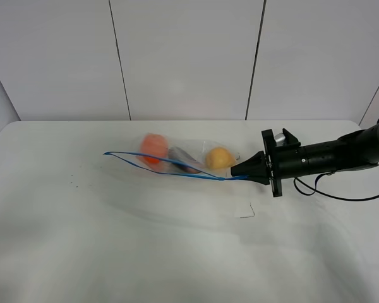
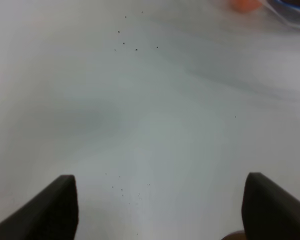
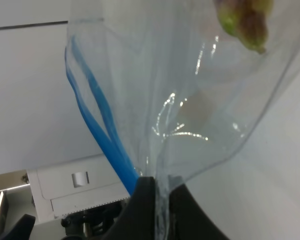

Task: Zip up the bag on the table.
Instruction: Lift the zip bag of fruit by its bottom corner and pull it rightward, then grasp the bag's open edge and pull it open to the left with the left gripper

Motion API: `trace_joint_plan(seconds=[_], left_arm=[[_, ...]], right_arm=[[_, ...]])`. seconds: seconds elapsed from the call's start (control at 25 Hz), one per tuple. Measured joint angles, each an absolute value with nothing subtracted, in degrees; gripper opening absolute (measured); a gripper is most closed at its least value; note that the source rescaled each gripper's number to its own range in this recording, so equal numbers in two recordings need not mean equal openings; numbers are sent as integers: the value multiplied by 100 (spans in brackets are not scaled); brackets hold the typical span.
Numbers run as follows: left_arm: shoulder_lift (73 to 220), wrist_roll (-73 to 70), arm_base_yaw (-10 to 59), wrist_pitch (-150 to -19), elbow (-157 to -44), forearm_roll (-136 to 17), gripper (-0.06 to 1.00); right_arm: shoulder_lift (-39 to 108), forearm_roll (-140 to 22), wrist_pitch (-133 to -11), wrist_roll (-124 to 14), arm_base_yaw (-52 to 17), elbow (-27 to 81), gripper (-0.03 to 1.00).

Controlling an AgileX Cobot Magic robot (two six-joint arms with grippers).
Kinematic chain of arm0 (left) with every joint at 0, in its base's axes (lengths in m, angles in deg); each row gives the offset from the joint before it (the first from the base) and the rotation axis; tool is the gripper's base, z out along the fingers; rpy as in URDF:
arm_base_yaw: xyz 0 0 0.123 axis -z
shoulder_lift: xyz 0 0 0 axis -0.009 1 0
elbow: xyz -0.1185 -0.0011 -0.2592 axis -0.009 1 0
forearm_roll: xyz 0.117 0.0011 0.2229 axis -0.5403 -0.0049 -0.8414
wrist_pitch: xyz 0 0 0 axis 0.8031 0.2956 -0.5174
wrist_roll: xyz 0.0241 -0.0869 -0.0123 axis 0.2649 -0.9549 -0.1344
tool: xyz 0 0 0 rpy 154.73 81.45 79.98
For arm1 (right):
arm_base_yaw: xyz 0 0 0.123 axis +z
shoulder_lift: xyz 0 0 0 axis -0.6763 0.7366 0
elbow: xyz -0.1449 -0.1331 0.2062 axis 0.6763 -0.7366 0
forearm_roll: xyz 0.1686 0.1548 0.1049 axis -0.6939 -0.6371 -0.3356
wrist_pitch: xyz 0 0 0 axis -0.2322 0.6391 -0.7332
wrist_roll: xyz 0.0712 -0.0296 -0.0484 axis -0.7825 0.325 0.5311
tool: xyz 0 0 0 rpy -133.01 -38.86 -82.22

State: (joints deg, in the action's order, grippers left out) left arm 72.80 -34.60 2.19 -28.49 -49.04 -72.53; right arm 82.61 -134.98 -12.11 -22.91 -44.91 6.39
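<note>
The clear bag [image 1: 183, 159] lies on the white table [image 1: 114, 240], holding an orange piece [image 1: 154, 148], a purple piece [image 1: 184, 161] and a yellow piece [image 1: 219, 157]. Its blue zipper strip [image 1: 164, 161] runs along the near edge. My right gripper [image 1: 235, 172] is shut on the bag's right end at the zipper; in the right wrist view the fingertips [image 3: 144, 192] pinch the plastic beside the blue strip [image 3: 102, 125]. My left gripper [image 2: 160, 205] is open over bare table, with the orange piece [image 2: 244, 5] far off.
A small scrap or mark [image 1: 245, 213] lies on the table in front of the right gripper. Dark specks [image 2: 130, 42] dot the tabletop. A white panelled wall [image 1: 189, 57] stands behind the table.
</note>
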Motion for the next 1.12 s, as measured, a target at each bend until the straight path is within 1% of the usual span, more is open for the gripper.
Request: trace_joint_plan(seconds=[0.84, 0.96, 1.12], left_arm=[[7336, -3460, 219, -2867, -4984, -7258, 91], [7920, -3460, 219, -3042, -5376, -7258, 91], [9132, -3390, 219, -3439, -6207, -7253, 91]], right_arm=[[8231, -13539, -1211, -2293, -4491, 639, 0], [8231, -13561, -1211, -2293, -4491, 639, 0], [8231, -13582, -1211, -2293, -4491, 639, 0]])
